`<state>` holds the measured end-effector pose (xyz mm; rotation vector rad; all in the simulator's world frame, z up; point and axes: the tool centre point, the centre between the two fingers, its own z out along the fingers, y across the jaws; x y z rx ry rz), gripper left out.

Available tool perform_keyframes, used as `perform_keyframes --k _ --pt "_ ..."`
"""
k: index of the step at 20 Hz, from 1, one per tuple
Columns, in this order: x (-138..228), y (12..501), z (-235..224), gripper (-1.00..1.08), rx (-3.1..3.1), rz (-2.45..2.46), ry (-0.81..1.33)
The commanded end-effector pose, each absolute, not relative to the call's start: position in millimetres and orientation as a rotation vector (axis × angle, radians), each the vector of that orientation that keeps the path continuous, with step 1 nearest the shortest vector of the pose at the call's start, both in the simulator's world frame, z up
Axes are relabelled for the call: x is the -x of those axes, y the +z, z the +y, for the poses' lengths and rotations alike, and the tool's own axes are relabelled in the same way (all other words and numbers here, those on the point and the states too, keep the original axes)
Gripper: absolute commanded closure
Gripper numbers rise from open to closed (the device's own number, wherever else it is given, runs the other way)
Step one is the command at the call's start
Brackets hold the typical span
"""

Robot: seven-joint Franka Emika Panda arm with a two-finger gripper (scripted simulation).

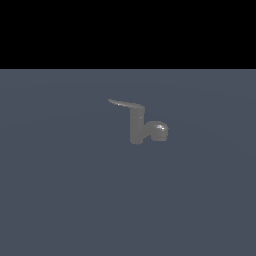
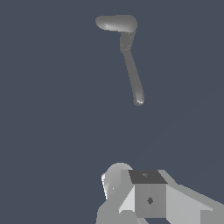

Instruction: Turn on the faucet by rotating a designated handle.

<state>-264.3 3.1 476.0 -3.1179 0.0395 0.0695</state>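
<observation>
Now — faucet (image 1: 136, 127) stands upright mid-surface in the exterior view | handle (image 1: 125, 104) juts from its top toward that view's left, spout on the right | end effector (image 2: 144, 197) shows only in the wrist view, well apart from the handle — fingers' state: cannot tell.

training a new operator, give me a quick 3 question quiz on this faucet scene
1. True or false: in the exterior view, the handle points toward that view's left, off the top of the faucet.
2. Multiple choice: in the exterior view, the spout sits A) on that view's left of the body, B) on that view's right of the body, C) on top of the handle.
3. Is the hand touching the handle in the wrist view?

Key
1. True.
2. B.
3. No, bare floor shows between them.
</observation>
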Motion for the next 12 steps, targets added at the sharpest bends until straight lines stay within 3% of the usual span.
perform_keyframes --k 1,12 --pt "264.3 476.0 3.0 1.08 3.118 0.04 0.069" --pt "261.6 478.1 1.4 1.08 3.158 -0.001 0.092"
